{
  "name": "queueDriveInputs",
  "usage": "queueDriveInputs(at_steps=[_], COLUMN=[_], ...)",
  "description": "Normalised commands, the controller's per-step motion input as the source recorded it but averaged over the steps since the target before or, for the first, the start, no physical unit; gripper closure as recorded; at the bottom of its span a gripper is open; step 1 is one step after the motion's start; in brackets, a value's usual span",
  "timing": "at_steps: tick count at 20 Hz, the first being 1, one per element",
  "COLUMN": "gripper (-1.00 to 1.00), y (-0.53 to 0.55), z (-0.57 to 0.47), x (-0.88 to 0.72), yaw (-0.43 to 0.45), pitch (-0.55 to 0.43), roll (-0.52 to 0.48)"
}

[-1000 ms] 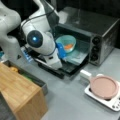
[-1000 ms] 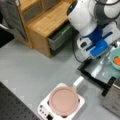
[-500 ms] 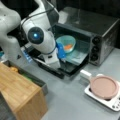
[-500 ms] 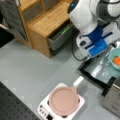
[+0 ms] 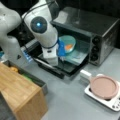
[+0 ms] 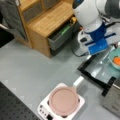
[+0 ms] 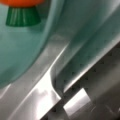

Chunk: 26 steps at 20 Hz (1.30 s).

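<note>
So from where I'm standing, the arm is bent right down over the open door [image 5: 65, 67] of the toaster oven [image 5: 100, 32], and the pincer [image 5: 60, 60] is sitting low at the door, just off the edge of the teal bowl [image 5: 68, 43]. I honestly can't tell if the pincer is open or closed, since the blue wrist block and the white body of the arm cover the tips in both front views.

The bowl is on the glass of the dropped door, at the oven's mouth, with an orange carrot-looking thing [image 5: 68, 46] lying in it. In a front view the bowl [image 6: 115, 58] shows at the right edge, and the arm's blue block is just to its left. So the bowl lies on the oven side of the pincer, very close, maybe touching, but I can't say for sure.

The wrist view is only partly bowl: the teal wall [image 7: 22, 55] fills the upper left, with the orange thing [image 7: 23, 2] and its green top [image 7: 23, 17] up at the top edge. The shiny metal of the door runs diagonally below it. That puts the rim right up against the pincer's nose.

Well apart from all that, a pink pan [image 5: 104, 86] sits on a little white burner [image 5: 110, 101] on the grey counter [image 5: 70, 100], and there's a wooden cabinet [image 5: 17, 92] over on the other side.
</note>
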Motion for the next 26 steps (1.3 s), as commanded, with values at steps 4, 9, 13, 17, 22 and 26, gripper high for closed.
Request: queueDriveInputs(at_steps=[4,9,13,17,22,26], gripper=[-1.0,-1.0,-1.0,-1.0,-1.0,-1.0], y=[0.13,0.06,0.03,-0.01,-0.02,0.03], z=[0.03,-0.04,-0.08,-0.11,-0.07,-0.06], x=[0.06,0.02,-0.02,-0.09,-0.14,-0.12], yaw=[-0.086,-0.07,-0.153,-0.056,0.023,0.023], pitch=[-0.042,-0.034,-0.031,-0.082,-0.089,-0.113], roll=[-0.365,-0.232,-0.205,-0.186,-0.207,-0.193])
